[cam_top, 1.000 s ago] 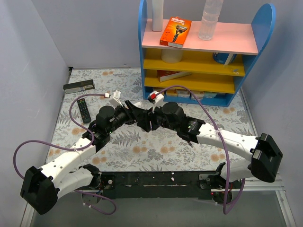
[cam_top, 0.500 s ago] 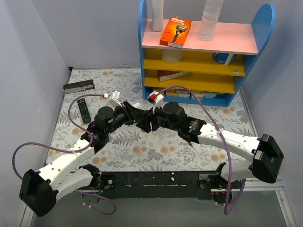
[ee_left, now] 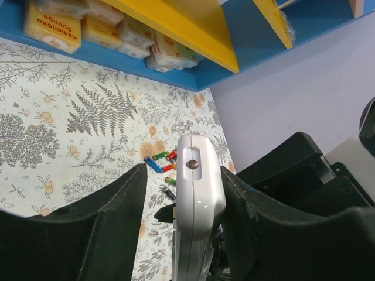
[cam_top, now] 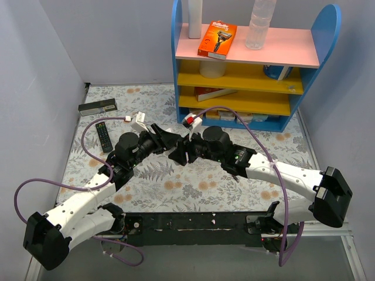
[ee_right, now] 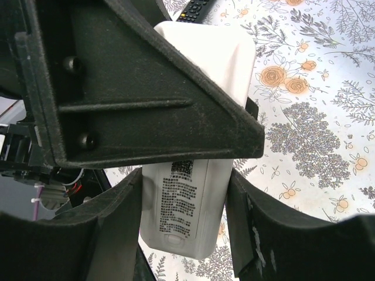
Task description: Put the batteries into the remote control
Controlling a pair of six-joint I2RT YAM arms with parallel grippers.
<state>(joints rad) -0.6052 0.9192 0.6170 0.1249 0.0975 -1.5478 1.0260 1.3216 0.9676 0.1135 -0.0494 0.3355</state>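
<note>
Here, floral-print tabletop (cam_top: pixel 193 188), grey walls (cam_top: pixel 117 35), blue shelf (cam_top: pixel 327 29), right fingers (ee_right: pixel 255 234) clamping remote control (ee_right: pixel 186 202), left fingers (ee_left: pixel 105 216) flanking it, grip unclear

Looks like a robotics lab cell dressed up as a bit of a home. Plain grey walls (cam_top: pixel 35 70) box in a table with a floral cloth (cam_top: pixel 193 187). Two white arms (cam_top: pixel 82 202) sit on a black rail (cam_top: pixel 187 223) at the near edge, trailing purple cables (cam_top: pixel 225 108). At the far right there's a toy-coloured shelf unit (cam_top: pixel 331 26) stocked with a razor box (cam_top: pixel 217 40), a water bottle (cam_top: pixel 260 26) and sponge packs (ee_left: pixel 53 29).
</note>
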